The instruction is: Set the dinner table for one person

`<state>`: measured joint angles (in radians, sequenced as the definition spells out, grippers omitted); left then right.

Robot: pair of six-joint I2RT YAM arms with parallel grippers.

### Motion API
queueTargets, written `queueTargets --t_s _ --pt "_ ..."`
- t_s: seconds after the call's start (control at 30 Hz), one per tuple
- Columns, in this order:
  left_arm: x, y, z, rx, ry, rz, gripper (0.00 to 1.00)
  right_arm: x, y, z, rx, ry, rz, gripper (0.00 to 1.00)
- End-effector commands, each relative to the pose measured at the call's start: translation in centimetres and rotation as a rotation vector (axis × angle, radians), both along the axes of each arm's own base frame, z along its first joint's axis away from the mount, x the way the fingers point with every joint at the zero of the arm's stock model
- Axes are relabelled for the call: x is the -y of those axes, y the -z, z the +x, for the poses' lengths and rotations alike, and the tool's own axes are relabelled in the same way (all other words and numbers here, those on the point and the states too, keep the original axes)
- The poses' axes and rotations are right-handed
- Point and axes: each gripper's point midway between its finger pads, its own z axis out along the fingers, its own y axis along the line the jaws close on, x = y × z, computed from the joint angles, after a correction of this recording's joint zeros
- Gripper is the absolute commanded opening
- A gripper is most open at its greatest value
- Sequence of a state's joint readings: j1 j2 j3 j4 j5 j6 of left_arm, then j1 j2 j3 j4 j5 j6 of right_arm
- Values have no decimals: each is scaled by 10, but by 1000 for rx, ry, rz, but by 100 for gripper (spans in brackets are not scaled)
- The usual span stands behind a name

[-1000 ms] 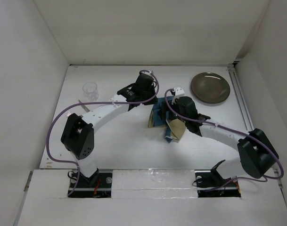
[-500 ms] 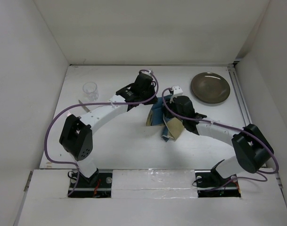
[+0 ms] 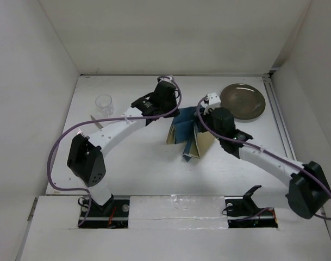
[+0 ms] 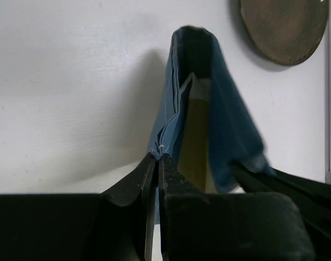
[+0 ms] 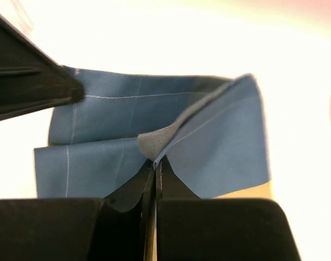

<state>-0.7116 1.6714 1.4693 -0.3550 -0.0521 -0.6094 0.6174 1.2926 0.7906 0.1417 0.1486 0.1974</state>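
The big matte white table (image 3: pixel 138 157) fills the whole floor of the view, with a blue-and-tan cloth placemat (image 3: pixel 182 132) bunched up near its middle. Left tool (image 4: pixel 157 159) and right tool (image 5: pixel 154 164) are each pinched tight on a cloth edge. I'd pull them apart evenly, then lower it flat.

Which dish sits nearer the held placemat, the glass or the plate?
The brown plate, at the far right: its rim lies close to the blue placemat. The clear glass stands well apart at the far left.
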Motion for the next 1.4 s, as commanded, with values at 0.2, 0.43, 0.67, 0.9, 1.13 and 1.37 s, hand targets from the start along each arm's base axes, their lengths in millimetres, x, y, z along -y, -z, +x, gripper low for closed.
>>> queueTargets --t_s 0.2,0.43,0.67,0.9,1.13,1.37 --pt "-51 -158 0 282 -169 -88 0 98 -170 -38 298 177 13 0" --pt "-113 -225 -31 437 -313 -129 0 126 -239 -104 497 132 99 0" --pt "-148 -243 -46 486 -403 -105 0 105 -248 -124 545 -56 58 0" --pt "-163 -252 -66 500 -403 -141 0 101 -266 -140 634 -121 79 0" --pt "-168 -249 -73 502 -408 -156 0 106 -272 -133 658 -65 108 0" --pt "-158 -237 -60 476 -426 -155 0 96 -267 -112 635 -58 96 0"
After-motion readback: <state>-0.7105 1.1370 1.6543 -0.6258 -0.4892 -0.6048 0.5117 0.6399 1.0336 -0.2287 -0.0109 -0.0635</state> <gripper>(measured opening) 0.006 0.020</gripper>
